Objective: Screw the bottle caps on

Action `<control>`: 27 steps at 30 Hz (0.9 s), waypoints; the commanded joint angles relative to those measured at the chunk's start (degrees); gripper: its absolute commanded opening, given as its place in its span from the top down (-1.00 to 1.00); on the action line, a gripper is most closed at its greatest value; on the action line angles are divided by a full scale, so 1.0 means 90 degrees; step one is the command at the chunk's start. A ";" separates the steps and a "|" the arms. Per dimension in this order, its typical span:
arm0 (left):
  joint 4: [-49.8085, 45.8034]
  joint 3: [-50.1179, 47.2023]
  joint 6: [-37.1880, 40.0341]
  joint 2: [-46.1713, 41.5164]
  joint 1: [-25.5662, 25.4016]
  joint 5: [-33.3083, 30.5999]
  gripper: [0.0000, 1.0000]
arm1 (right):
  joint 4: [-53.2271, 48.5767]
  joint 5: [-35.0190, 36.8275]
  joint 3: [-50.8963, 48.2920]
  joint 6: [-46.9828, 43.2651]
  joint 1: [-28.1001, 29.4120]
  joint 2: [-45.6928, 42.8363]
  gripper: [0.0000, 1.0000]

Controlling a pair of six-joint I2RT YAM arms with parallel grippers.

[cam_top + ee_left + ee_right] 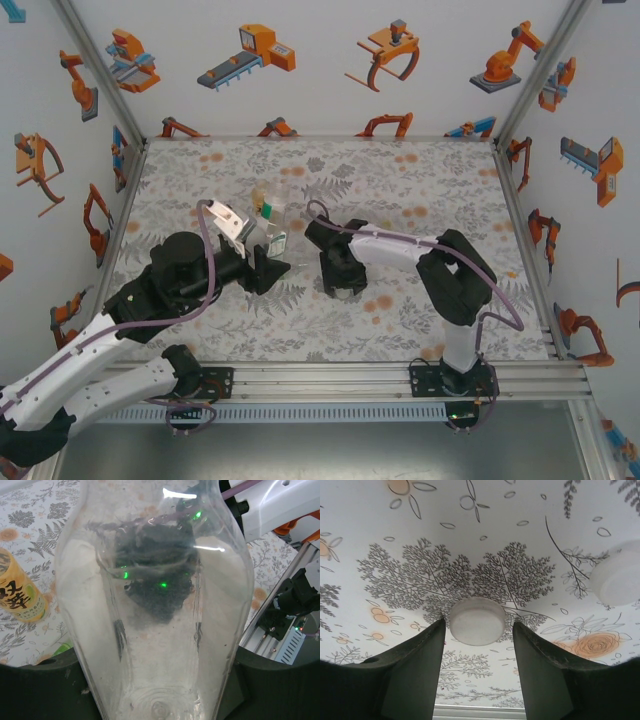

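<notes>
Gripping clear bottle (155,605): left tool (160,685) clamped round its body; amber bottle (17,592) off to tool's left; right tool (479,625) jaws apart, straddling white cap (477,617) on desk (470,540), slight gaps either side; second cap (620,580) to its right.

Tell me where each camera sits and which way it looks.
Top: above and behind the arms, looking down at the table; left end effector and right end effector show.
Left wrist: on the left arm, facing the clear bottle between its fingers.
Right wrist: on the right arm, looking down between its fingers at a cap.
Shared: top and left wrist show the clear bottle.
</notes>
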 commanded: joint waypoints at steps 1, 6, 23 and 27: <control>0.0186 -0.0013 -0.0097 -0.0055 0.0003 -0.0076 0.99 | -0.0195 0.0143 -0.0090 0.0092 0.0040 -0.0255 -0.05; 0.0223 0.0006 -0.0083 0.0009 0.0003 -0.0079 0.98 | -0.0138 0.0121 -0.0084 0.0104 0.0040 -0.0247 -0.02; 0.0233 0.0036 -0.0057 0.0073 0.0005 -0.0103 0.99 | 0.0341 0.0172 -0.0221 0.0045 0.0037 -0.0333 0.03; 0.0239 0.0036 -0.0060 0.0074 0.0007 -0.0112 0.98 | 0.0363 0.0162 -0.0237 0.0045 0.0033 -0.0331 0.04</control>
